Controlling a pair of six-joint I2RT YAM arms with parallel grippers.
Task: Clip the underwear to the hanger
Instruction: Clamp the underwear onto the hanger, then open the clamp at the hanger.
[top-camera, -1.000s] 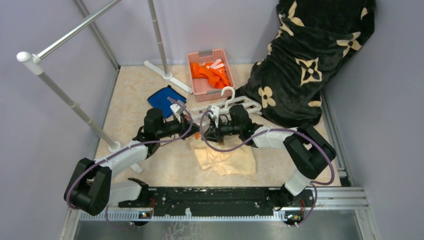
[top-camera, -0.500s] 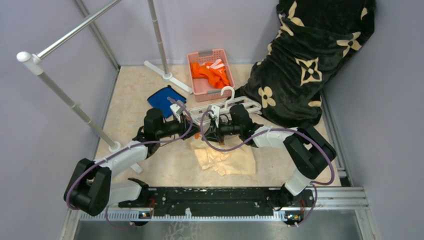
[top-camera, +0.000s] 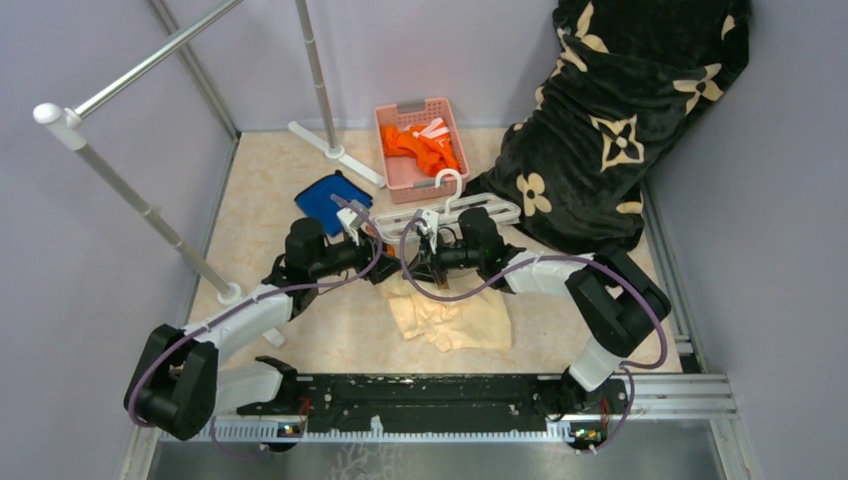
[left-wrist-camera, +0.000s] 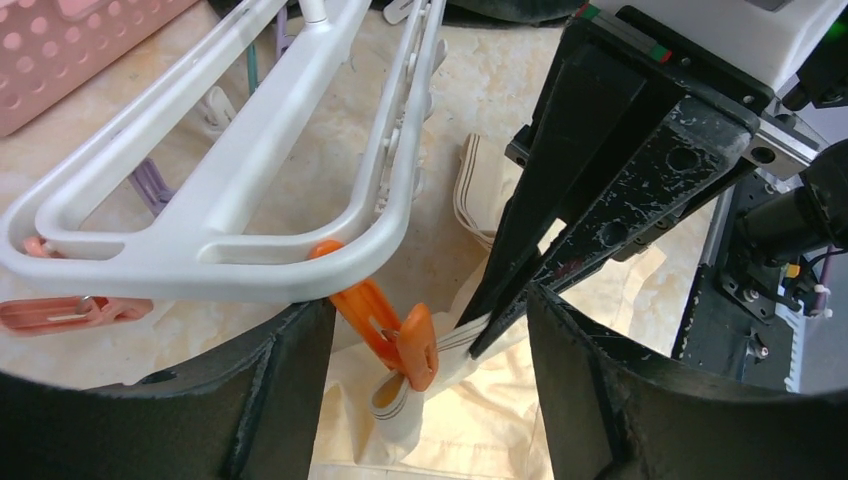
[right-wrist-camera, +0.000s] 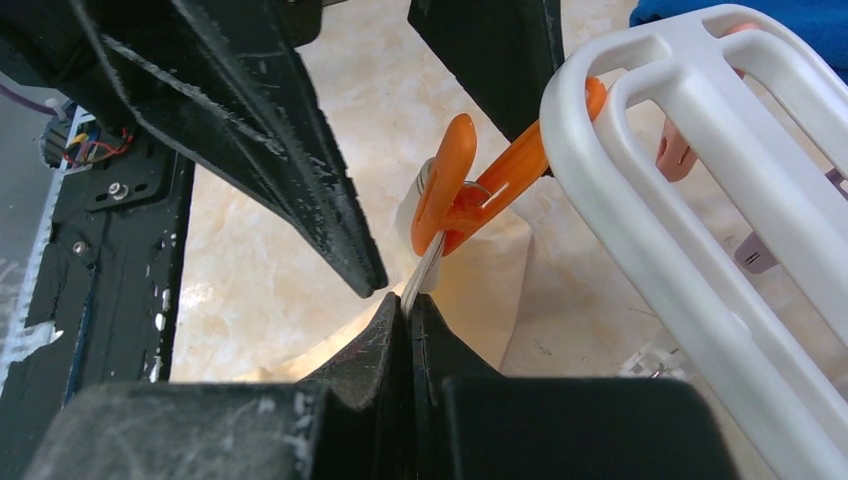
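Observation:
The white hanger (top-camera: 445, 212) lies on the table, and in the left wrist view its frame (left-wrist-camera: 230, 200) is tilted above the surface. An orange clip (left-wrist-camera: 405, 345) hanging from it bites the striped waistband of the pale peach underwear (top-camera: 455, 315). My left gripper (left-wrist-camera: 425, 325) stands open around that clip, with its fingers (left-wrist-camera: 290, 390) apart from it on both sides. My right gripper (right-wrist-camera: 408, 300) is shut on the waistband (right-wrist-camera: 425, 245) just below the orange clip (right-wrist-camera: 450, 195). The rest of the underwear (left-wrist-camera: 480, 430) lies slack on the table.
A pink basket (top-camera: 392, 172) with orange clothes stands behind the hanger. A blue folded cloth (top-camera: 325, 197) lies at its left and a black flowered blanket (top-camera: 610, 120) is heaped at the right. Grey rack poles (top-camera: 160, 215) rise at the left and back.
My left gripper has opened and let go of the orange clip, which now grips the waistband. The hanger has shifted slightly away. The right gripper stays shut on the waistband.

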